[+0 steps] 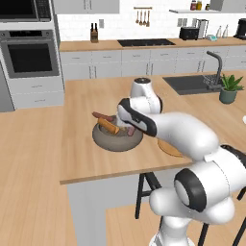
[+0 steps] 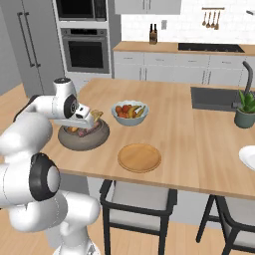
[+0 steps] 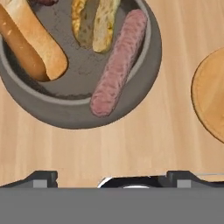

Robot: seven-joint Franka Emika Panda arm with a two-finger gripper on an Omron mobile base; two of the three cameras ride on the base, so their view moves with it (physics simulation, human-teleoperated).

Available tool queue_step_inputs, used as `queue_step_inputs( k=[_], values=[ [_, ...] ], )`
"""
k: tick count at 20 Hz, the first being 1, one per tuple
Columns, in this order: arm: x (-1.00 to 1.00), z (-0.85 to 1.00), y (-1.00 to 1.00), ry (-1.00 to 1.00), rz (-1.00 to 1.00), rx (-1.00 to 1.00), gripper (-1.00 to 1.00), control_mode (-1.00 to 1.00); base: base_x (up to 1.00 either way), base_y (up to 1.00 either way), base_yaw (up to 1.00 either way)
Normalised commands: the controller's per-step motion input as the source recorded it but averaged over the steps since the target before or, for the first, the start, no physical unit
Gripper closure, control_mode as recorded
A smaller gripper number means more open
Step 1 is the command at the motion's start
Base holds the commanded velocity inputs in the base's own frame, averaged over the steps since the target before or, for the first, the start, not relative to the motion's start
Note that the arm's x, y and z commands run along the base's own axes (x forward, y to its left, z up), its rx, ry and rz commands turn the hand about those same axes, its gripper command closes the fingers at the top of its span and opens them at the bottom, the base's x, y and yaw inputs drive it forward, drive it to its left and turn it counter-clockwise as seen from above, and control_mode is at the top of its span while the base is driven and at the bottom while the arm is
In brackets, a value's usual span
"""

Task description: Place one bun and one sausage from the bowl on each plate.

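Observation:
The dark grey bowl [image 3: 146,65] holds a long tan bun [image 3: 39,46] at its left, a second split bun [image 3: 98,24] at the top and a pink-brown sausage [image 3: 120,61] leaning on its right wall. My gripper [image 3: 113,178] hovers open just above the bowl's near rim, nothing between its fingertips [image 3: 41,177]. From the right base view the gripper [image 2: 88,125] hangs over the bowl [image 2: 83,139]. The tan wooden plate [image 2: 139,157] lies bare to the bowl's right, and the white plate [image 2: 248,157] sits at the counter's far right edge.
A pale bowl of fruit [image 2: 130,112] stands behind the grey bowl. A sink [image 2: 214,97] and a potted plant [image 2: 245,112] occupy the counter's far right. Dark stools [image 2: 137,206] stand under the counter's near edge. My own arm [image 1: 182,134] hides part of the wooden plate [image 1: 169,148].

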Motion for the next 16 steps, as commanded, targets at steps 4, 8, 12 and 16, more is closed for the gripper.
queue_step_inputs(
  k=[4, 8, 12, 16],
  values=[
    [0.47, -0.5, 0.0, 0.02, 0.0, 0.0, -1.0, -1.0, 0.0, 0.0, 0.0],
    [0.52, -0.08, 0.0, 0.0, 0.0, 0.0, -1.0, -1.0, 0.0, 0.0, 0.0],
    [0.53, -0.11, 0.0, 0.0, 0.0, 0.0, -1.0, -1.0, 0.0, 0.0, 0.0],
    [0.15, -0.28, 0.0, 0.0, 0.0, 0.0, -1.0, -1.0, 0.0, 0.0, 0.0]
  ],
)
